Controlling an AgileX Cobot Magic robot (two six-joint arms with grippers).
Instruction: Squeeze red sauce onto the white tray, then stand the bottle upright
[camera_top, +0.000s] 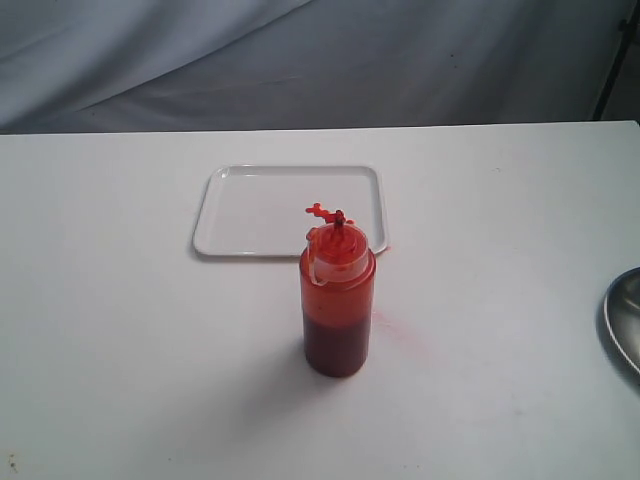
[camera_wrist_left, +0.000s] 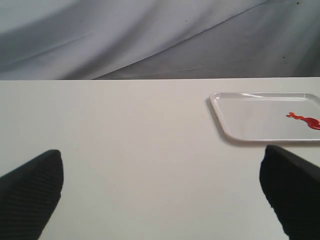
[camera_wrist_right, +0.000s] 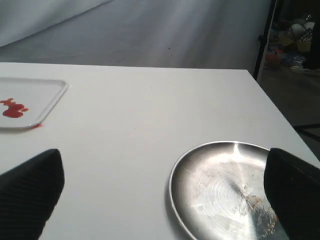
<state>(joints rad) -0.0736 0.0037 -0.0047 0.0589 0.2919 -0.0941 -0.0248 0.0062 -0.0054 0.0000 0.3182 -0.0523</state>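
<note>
Bottle (camera_top: 337, 310) upright, translucent, stained orange-red.

White tray (camera_top: 240, 215), red sauce (camera_top: 322, 211), orange-red bottle (camera_top: 337, 305), grey metal dish (camera_wrist_right: 220, 185)

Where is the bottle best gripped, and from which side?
Probably the straight cylindrical body of the bottle, around mid-height, coming in level from its left or right. It stands upright, its domed top tapers to a nozzle that offers a poor hold from above, and the white tray lies just behind.

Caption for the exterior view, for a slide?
Sauce bottle stands upright in front of the white tray, which carries a small squiggle of red sauce.
</note>
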